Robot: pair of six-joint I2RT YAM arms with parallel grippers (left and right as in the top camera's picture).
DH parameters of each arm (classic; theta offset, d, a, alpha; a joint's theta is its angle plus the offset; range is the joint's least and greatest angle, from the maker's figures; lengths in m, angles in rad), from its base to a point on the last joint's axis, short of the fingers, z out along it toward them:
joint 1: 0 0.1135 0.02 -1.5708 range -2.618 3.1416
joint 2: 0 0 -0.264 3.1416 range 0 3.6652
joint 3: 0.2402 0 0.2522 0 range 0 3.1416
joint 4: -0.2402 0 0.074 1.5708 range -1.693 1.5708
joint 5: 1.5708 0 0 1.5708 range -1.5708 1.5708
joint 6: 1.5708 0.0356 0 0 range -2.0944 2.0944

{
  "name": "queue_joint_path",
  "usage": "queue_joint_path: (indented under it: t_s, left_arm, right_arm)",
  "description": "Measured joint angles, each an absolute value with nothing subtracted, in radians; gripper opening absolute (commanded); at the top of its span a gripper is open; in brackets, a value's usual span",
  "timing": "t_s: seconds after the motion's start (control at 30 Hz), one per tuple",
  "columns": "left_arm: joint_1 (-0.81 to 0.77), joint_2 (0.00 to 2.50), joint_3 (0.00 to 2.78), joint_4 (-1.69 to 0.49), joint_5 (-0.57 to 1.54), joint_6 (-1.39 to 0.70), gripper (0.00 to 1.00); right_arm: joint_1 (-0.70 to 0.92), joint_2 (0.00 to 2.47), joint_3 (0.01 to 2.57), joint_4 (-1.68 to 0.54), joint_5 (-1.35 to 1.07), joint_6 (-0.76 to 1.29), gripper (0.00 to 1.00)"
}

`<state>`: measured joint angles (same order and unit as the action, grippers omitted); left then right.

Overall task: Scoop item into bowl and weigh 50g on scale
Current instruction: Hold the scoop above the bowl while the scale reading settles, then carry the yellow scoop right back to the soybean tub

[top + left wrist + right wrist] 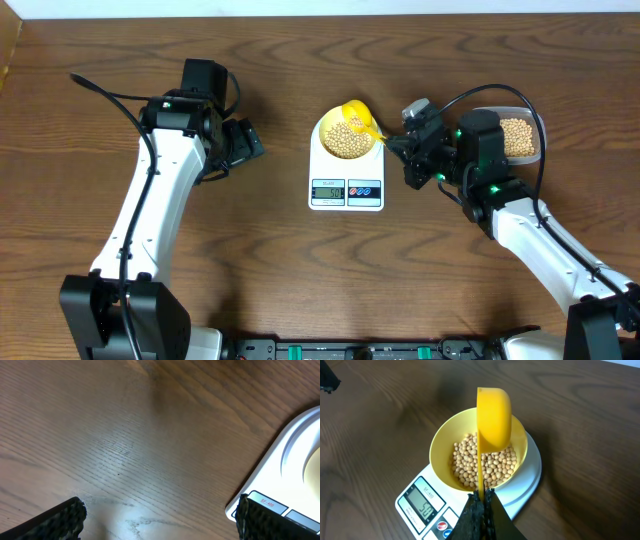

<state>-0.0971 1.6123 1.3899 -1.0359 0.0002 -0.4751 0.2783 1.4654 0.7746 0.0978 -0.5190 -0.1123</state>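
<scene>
My right gripper (482, 495) is shut tight on the thin handle of a yellow scoop (494, 417). The scoop is tipped on its side, over the bowl (437, 450). I see the back of its cup. I cannot tell if the cup touches anything below it.

The bowl is pale yellow and round. It sits on top of the white scale (532, 467). A heap of small tan beans (485, 462) lies in the bottom of the bowl. The little screen on the front of the scale is lit with dark digits that read 50. A red button and a blue button sit beside the screen.

My left gripper (160, 525) is wide open and holds nothing. It hangs over the bare brown table (100, 435), to the left of the scale and apart from it. One corner of the scale shows just past my finger there.

From above, a clear tub (541, 135) with more beans in it sits behind my right arm, to the right of the scale.
</scene>
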Motion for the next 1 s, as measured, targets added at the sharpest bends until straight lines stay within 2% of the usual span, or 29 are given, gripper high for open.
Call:
queue_joint_path:
  t_s: [0.2, 0.63, 1.0]
  left_arm:
    - [-0.097, 1.612, 1.39, -1.036, 0.0, -0.475, 0.98]
    - [-0.097, 1.612, 1.39, -1.036, 0.0, -0.475, 0.98]
    - [-0.097, 1.612, 1.39, -1.036, 0.001, -0.475, 0.98]
  right_arm:
    - [0.278, 1.465, 0.775, 0.113, -0.519, -0.029, 0.01]
    - [0.272, 1.465, 0.775, 0.256, -0.523, 0.286, 0.01]
    - [0.129, 1.411, 0.775, 0.244, -0.519, 0.506, 0.01]
